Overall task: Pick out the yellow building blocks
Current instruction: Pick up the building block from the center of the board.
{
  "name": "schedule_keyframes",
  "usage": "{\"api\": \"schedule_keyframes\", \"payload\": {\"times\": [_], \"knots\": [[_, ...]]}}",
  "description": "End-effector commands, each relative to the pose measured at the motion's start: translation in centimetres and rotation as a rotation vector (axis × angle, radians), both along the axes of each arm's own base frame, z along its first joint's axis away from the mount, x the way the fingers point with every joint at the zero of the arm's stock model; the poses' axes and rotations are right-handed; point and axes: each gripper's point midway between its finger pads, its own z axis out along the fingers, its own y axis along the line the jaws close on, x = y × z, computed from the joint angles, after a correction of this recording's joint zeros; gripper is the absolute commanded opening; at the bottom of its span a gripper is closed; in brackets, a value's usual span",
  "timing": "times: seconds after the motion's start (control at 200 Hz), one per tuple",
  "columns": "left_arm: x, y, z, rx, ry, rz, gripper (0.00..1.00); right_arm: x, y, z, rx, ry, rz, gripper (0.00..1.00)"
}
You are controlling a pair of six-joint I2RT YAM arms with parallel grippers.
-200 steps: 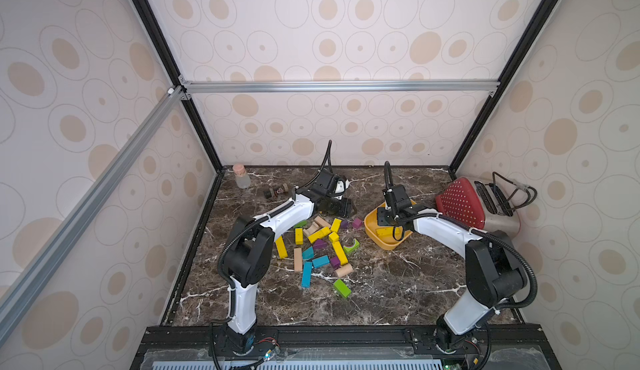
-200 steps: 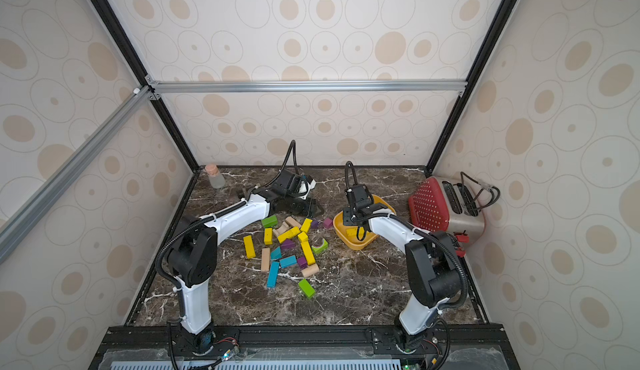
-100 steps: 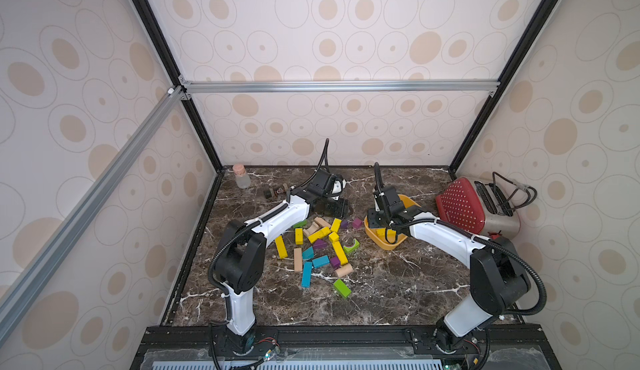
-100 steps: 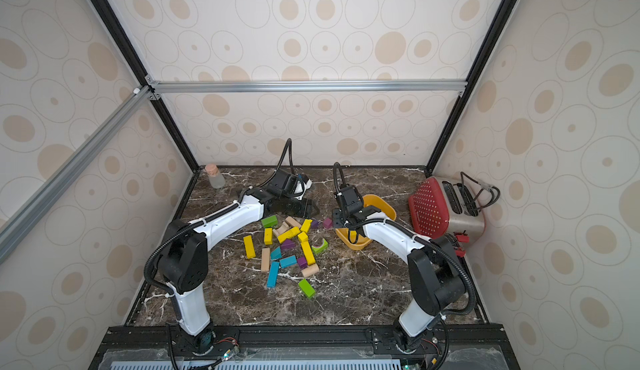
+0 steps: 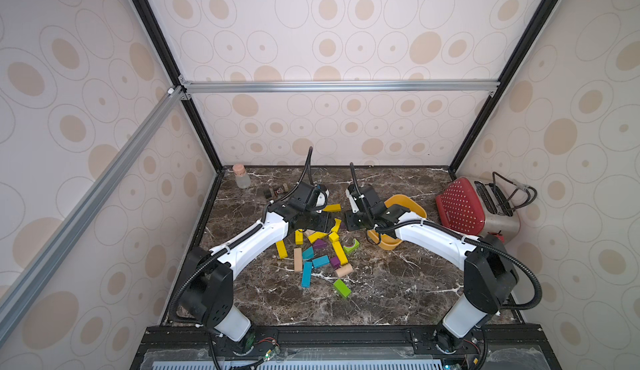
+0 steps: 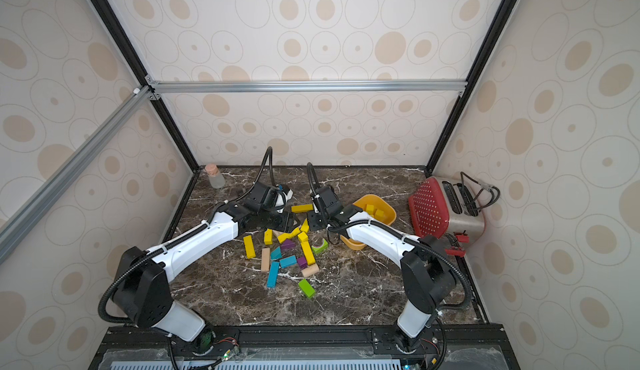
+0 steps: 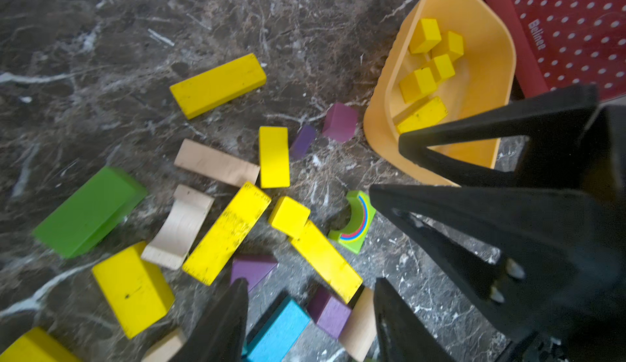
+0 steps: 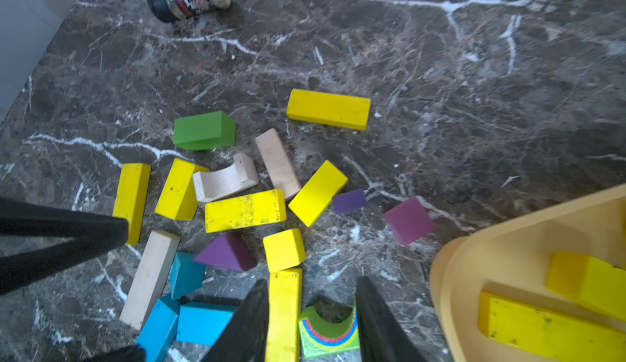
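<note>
Mind the crowding: left jaws and right jaws both hover above the pile just beside the orange-yellow plastic bowl (image 7: 381, 106). A careless reach could knock the arms together or tip the bowl. Both jaws stand partly open, holding nothing. The loose yellow wooden building blocks (image 7: 226, 233) lie on the dark marble tabletop (image 5: 381, 281). One long bar lies just beside a lime-green rainbow arch block (image 8: 327, 333), so closing there could catch it too. In the bowl you can see four yellow cubes and one bar.
</note>
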Motion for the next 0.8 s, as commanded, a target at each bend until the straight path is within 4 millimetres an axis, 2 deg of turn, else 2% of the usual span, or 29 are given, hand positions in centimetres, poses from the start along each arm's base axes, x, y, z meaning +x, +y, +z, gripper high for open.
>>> {"api": "schedule_keyframes", "payload": {"times": [0.0, 0.165, 0.356, 0.496, 0.796], "knots": [[-1.6, 2.3, -0.4, 0.045, 0.007, 0.01, 0.59, -1.8, 0.8, -2.0, -0.054, 0.088, 0.051, 0.44], [-3.8, 4.1, -1.1, 0.03, 0.031, 0.036, 0.59, -3.2, 2.1, -3.1, -0.089, 0.126, 0.085, 0.44], [-5.8, 5.5, -1.8, 0.019, 0.045, 0.052, 0.6, -4.1, 2.7, -3.4, -0.116, 0.151, 0.094, 0.44], [-6.5, 6.6, -2.1, 0.018, 0.043, 0.072, 0.6, -4.9, 2.5, -4.0, -0.145, 0.164, 0.092, 0.44], [-7.6, 7.6, -2.5, 0.016, 0.042, 0.1, 0.6, -6.3, 1.9, -4.7, -0.142, 0.146, 0.118, 0.44]]}}
